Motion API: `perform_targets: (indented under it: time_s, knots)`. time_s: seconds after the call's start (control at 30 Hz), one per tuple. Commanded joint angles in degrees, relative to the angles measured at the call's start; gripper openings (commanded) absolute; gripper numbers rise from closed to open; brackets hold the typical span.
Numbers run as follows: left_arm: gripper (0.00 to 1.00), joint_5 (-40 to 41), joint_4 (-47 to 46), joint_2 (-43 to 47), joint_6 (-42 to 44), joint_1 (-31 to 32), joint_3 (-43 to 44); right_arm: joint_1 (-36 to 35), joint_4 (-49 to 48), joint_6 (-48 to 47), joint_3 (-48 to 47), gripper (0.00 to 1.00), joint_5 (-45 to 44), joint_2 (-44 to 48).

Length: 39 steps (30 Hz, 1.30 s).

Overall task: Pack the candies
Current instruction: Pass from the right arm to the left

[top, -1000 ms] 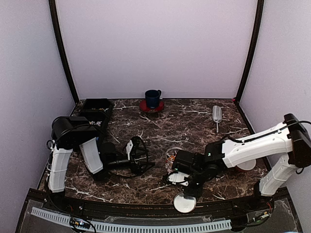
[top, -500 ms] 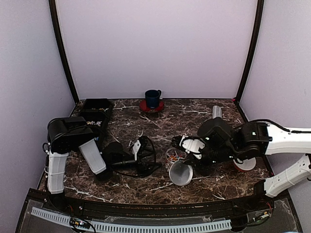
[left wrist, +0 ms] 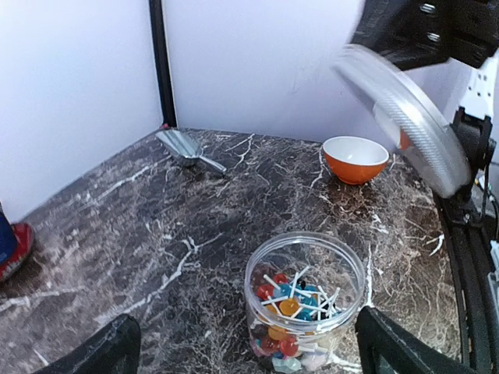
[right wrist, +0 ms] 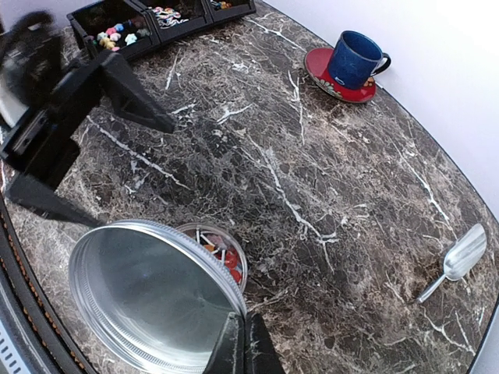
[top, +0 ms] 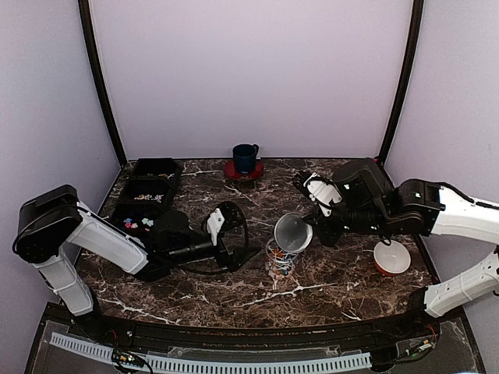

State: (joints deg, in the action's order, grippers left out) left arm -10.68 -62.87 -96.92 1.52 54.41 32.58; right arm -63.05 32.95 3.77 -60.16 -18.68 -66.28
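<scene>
above the desk [top: 335,274] the right claw [right wrist: 242,344] clamps the lid [right wrist: 148,296], left claw [top: 227,235] gapes near the jar [left wrist: 344,261] of candies [left wrist: 290,305]; capping step i reckon, next lower it squarely on.

The jar [top: 279,259], with candies [left wrist: 292,304] in it and a lid [top: 292,232] above it, is placed mid-way on the tabletop [top: 335,290]. A tray [top: 148,191] is set at the back left, a cup [top: 245,158] behind, and a bowl [top: 391,257] to the right.

Soft, even light, probably from overhead; faint shadows. Motion blur smears the lid [left wrist: 405,117]; the right wrist view bows at its edges.
</scene>
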Motion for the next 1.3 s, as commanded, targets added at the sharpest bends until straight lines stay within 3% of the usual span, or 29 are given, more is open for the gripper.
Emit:
perform_targets:
  time_s: [0.0,0.23,0.37,0.5,0.7,0.83,1.1,1.27]
  knots:
    - [0.99,4.48,11.19,7.73,19.7,3.05,-1.11,3.69,1.07,2.95,-3.87,0.0,5.83,-1.25]
    - [0.99,7.87,13.52,12.7,38.66,6.5,-2.89,8.33,4.06,3.7,-5.49,0.0,17.68,-2.68]
    - [0.99,16.43,11.88,10.85,49.91,9.88,-1.74,8.98,6.45,3.23,-8.13,0.0,22.46,-6.09]
    - [0.99,23.68,4.71,7.6,59.63,12.83,-1.22,9.08,8.24,2.35,-9.02,0.0,26.95,-9.76]
    - [0.99,26.81,-6.56,4.8,71.57,16.1,-3.03,9.16,10.6,0.54,-10.06,0.0,30.4,-14.29]
    - [0.98,25.8,-11.14,4.14,75.12,17.4,-4.41,9.11,11.79,-0.52,-10.53,0.0,32.46,-16.42]
    - [0.82,17.52,-0.45,6.74,72.39,18.25,-3.99,9.17,14.31,-2.53,-12.52,0.0,35.78,-20.03]
    - [0.79,15.02,2.51,7.21,72.39,18.84,-3.74,9.17,15.49,-3.71,-12.85,0.0,36.64,-21.7]
